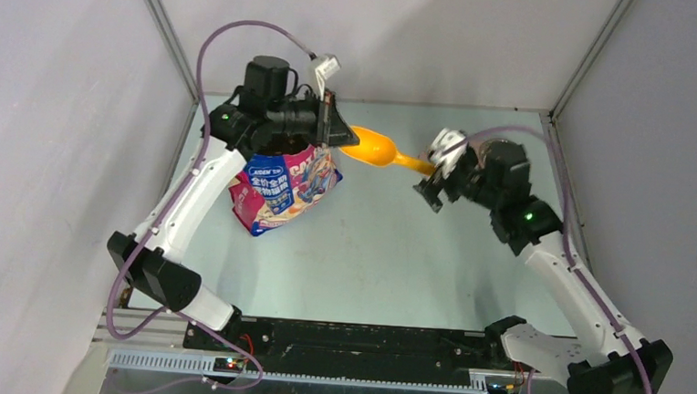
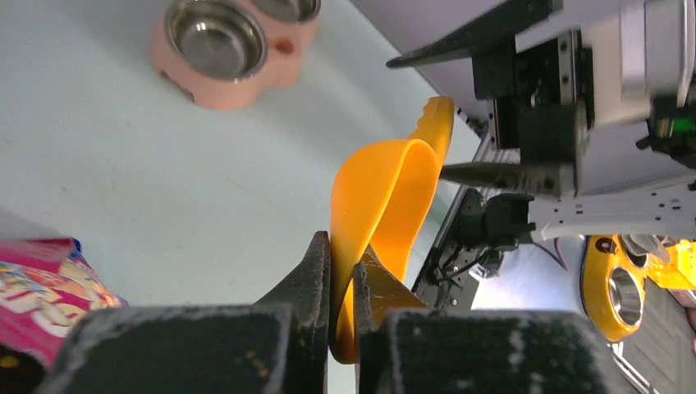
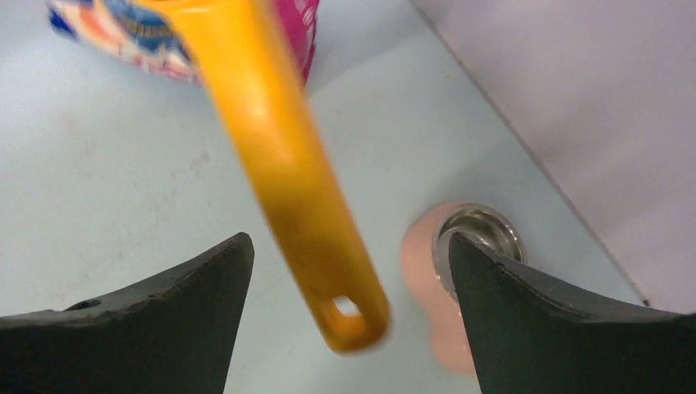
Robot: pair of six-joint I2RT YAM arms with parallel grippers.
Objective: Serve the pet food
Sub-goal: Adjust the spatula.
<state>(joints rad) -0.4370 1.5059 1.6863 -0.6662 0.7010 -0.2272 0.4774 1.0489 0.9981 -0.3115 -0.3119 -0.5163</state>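
No view shows me the pet food.
I can't pick out a single kibble pellet. The printed bag (image 1: 281,188) stands on the surface (image 1: 396,255) near its far left corner, its top end hidden under the left arm (image 1: 272,110), so its contents stay unseen.

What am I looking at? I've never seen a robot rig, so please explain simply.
Two robot arms stand on a table. One picture looks down from above; the other two come from cameras on each wrist. The left gripper is shut on the bowl end of a yellow scoop. The right gripper is open, its jaws either side of the handle. A printed bag sits under the left arm, and a pink feeder with steel bowls sits near the right one. No pet food shows.
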